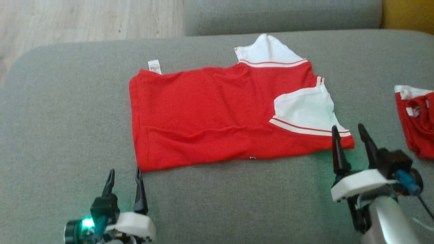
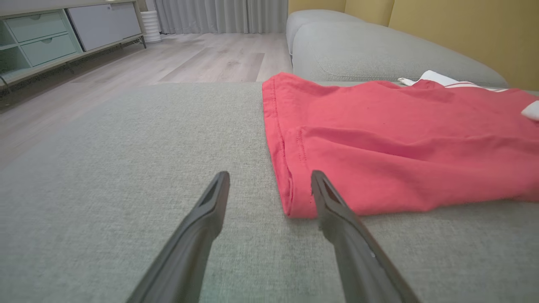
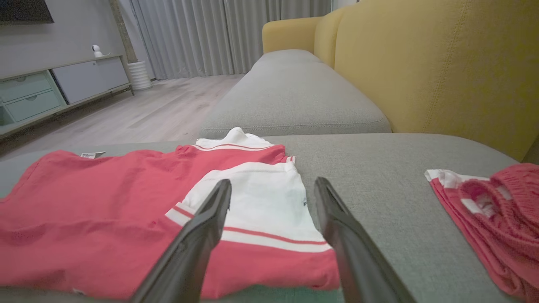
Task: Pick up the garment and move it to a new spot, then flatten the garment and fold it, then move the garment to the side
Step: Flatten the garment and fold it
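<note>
The garment (image 1: 217, 115) is a red shirt with white, red-striped sleeves, lying folded in half on the grey cushion (image 1: 67, 135). My left gripper (image 1: 124, 173) stands open just in front of its near left corner, fingers apart with nothing between them. In the left wrist view that gripper (image 2: 269, 183) frames the garment's (image 2: 400, 155) hem corner. My right gripper (image 1: 349, 130) is open at the near right corner, beside the white sleeve. In the right wrist view the open gripper (image 3: 273, 191) points over the garment's (image 3: 84, 219) sleeve end.
A second red and white garment (image 1: 418, 118) lies crumpled at the cushion's right edge, also seen as a red knit pile (image 3: 492, 214). Another grey cushion (image 1: 281, 15) lies beyond, with a yellow backrest (image 3: 421, 63) to the right. Wooden floor (image 1: 84, 17) and a cabinet (image 2: 63, 33) are at the far left.
</note>
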You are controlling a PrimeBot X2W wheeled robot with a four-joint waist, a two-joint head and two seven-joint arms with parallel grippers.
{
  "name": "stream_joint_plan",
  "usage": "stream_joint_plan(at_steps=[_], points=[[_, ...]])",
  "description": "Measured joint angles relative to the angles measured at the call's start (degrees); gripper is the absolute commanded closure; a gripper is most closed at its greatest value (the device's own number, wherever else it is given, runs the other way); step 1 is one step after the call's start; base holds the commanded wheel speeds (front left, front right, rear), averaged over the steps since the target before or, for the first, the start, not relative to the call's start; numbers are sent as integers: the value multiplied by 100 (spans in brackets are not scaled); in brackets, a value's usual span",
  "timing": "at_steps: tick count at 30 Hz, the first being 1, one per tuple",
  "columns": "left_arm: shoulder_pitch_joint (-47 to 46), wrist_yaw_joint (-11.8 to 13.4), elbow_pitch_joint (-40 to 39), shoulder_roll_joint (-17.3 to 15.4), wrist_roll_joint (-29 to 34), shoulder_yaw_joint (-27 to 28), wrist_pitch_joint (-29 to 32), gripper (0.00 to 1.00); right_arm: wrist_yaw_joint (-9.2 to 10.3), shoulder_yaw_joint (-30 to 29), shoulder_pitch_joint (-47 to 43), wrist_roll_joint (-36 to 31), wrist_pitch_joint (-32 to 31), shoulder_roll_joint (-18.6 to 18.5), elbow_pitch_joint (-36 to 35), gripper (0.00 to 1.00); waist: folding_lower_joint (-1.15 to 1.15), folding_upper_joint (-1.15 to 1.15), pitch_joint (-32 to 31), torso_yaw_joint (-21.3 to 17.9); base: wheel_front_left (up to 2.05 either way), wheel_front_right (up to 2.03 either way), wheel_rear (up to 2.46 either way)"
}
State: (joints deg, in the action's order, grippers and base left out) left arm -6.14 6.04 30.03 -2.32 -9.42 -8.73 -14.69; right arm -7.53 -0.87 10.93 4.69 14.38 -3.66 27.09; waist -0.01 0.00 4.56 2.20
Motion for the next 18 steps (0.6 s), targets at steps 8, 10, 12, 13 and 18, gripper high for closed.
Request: stream_joint_plan(at_steps=[8,10,12,13,18], points=[[799,3,-131,-11,143,-9,0,0,0,58,-620,31,0,85,103,0,-1,0,-452,18,0,0,0],[885,2,-175,-12,143,-11,0,0,0,87,-699,108,0,88,114,0,-1,0,-503,28,0,0,0],[898,0,-187,-14,143,-15,0,0,0,111,-713,115,0,88,123,0,-1,0,-518,37,0,0,0],[896,-7,-205,-15,141,-19,0,0,0,132,-714,134,0,89,124,0,-1,0,-525,46,0,0,0],[881,-212,-232,-18,-66,-73,0,0,0,243,-706,140,0,91,153,0,1,0,-433,42,0,0,0]])
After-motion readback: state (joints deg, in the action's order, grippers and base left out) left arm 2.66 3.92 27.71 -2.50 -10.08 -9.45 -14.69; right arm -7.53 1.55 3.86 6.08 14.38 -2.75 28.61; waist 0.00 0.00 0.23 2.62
